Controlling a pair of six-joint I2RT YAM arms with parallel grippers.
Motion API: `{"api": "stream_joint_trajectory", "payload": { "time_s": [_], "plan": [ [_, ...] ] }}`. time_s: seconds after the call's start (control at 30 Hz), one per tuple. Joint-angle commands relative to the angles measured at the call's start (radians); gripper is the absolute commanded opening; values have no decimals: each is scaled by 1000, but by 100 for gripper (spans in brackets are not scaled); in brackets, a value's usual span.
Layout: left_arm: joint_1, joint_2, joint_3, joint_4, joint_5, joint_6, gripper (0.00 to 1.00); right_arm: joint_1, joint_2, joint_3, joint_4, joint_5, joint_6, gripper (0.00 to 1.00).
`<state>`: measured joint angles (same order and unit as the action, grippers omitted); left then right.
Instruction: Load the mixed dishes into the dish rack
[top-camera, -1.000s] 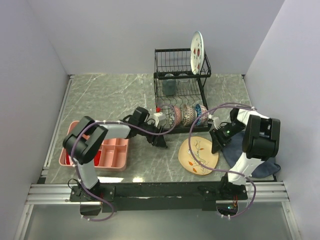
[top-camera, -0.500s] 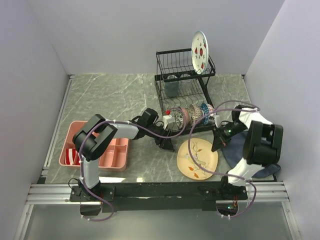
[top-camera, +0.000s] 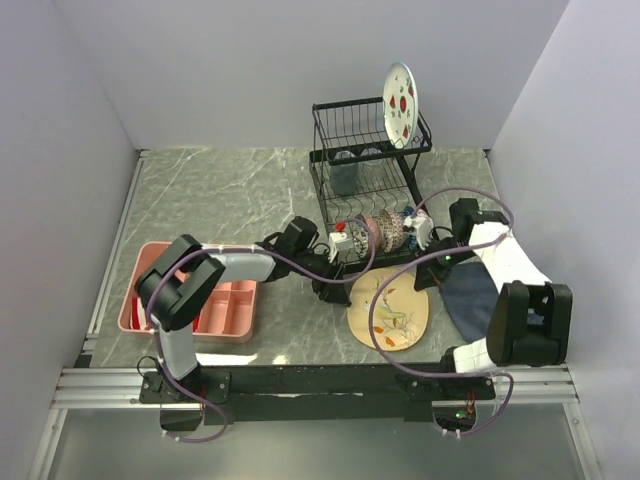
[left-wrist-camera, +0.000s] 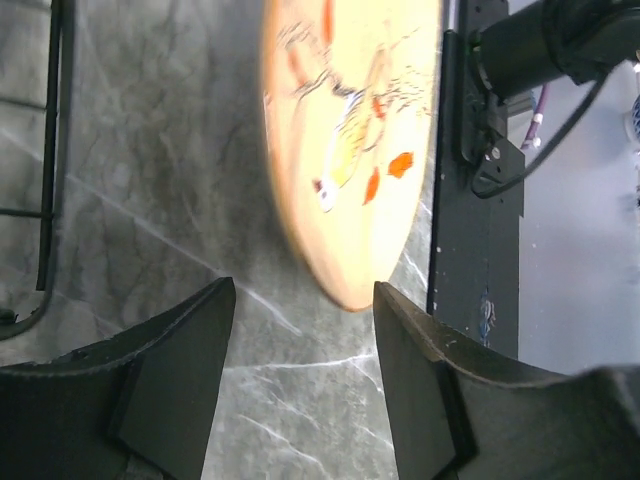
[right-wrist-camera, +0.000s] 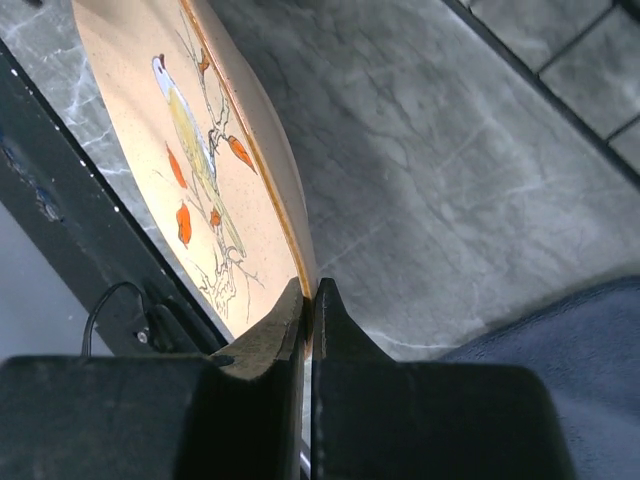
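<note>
The tan plate (top-camera: 390, 308) with a bird drawing is tipped up on the table in front of the dish rack (top-camera: 365, 150). My right gripper (top-camera: 425, 278) is shut on its right rim, and the right wrist view shows the jaws (right-wrist-camera: 308, 300) pinching the plate (right-wrist-camera: 190, 150) edge. At the plate's left edge my left gripper (top-camera: 335, 290) stands open, its fingers (left-wrist-camera: 302, 300) astride the plate (left-wrist-camera: 350, 130) rim without touching. The watermelon plate (top-camera: 399, 103) stands on the upper shelf. A pinkish-brown bowl (top-camera: 375, 228) and a blue bowl (top-camera: 408, 222) sit in the lower tier.
A dark blue-grey cloth (top-camera: 470, 300) lies right of the plate, under the right arm. The pink compartment tray (top-camera: 230, 310) sits at the front left. The black rail (top-camera: 320, 378) of the arm bases runs close in front of the plate's near edge.
My right gripper has shut on the tan plate's rim and tipped the plate up and leftward. The left gripper has slid right to the plate's left edge, still open.
</note>
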<state>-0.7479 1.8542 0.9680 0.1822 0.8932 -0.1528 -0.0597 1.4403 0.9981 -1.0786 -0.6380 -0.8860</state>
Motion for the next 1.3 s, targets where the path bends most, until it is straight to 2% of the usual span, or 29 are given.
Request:
{"api": "stream_joint_trajectory", "payload": {
  "time_s": [0.0, 0.23, 0.33, 0.37, 0.43, 0.47, 0.5, 0.53, 0.63, 0.67, 0.73, 0.87, 0.9, 0.93, 1.0, 1.03, 1.07, 1.13, 1.17, 1.27],
  "plan": [
    [-7, -73, -12, 5, 24, 73, 63, 55, -95, 0, 140, 29, 21, 0],
    [-33, -36, 27, 2, 36, 96, 50, 136, -126, 10, 164, 21, 62, 0],
    [-37, -21, 46, 0, 58, 113, 39, 155, -130, 4, 171, 29, 65, 0],
    [-38, -20, 49, 5, 61, 117, 31, 158, -129, -4, 171, 28, 61, 0],
    [-39, -15, 64, -1, 69, 142, 21, 161, -124, -12, 157, 20, 39, 0],
    [-38, -13, 69, -16, 75, 141, 13, 161, -112, -15, 151, 12, 35, 1],
    [-39, -15, 74, -26, 76, 185, 10, 161, -103, -12, 131, 8, 32, 9],
    [-39, -18, 77, -35, 79, 220, 7, 162, -94, -10, 112, 1, 12, 29],
    [-38, -35, 71, -44, 69, 254, 3, 161, -49, 7, 56, -34, -4, 44],
    [-38, -36, 67, -40, 61, 253, 1, 161, -25, 11, 43, -41, -7, 46],
    [-36, -44, 57, -17, 58, 236, 1, 161, 0, 20, 5, -69, -13, 48],
    [-34, -52, 46, 13, 44, 208, 1, 162, 45, 31, -10, -92, -7, 43],
    [-33, -55, 44, 19, 41, 202, 1, 161, 49, 36, -17, -94, -5, 41],
    [-33, -56, 46, 17, 38, 200, 1, 161, 52, 40, -18, -94, -4, 30],
    [-33, -53, 51, 5, 26, 199, 3, 162, 52, 71, -33, -91, 10, 21],
    [-33, -53, 61, -13, 0, 197, 6, 161, 48, 86, -41, -82, 21, 8],
    [-33, -56, 64, -19, -13, 199, 12, 161, 34, 123, -46, -75, 42, 0],
    [-28, -84, 67, -33, -83, 200, 25, 162, 11, 169, -90, -69, 71, 0],
    [-21, -98, 67, -49, -111, 194, 36, 162, -21, 219, -107, -63, 94, 0],
    [30, -189, 57, -90, -166, 187, 48, 164, -90, 350, -119, -46, 212, 0]
  ]
}}
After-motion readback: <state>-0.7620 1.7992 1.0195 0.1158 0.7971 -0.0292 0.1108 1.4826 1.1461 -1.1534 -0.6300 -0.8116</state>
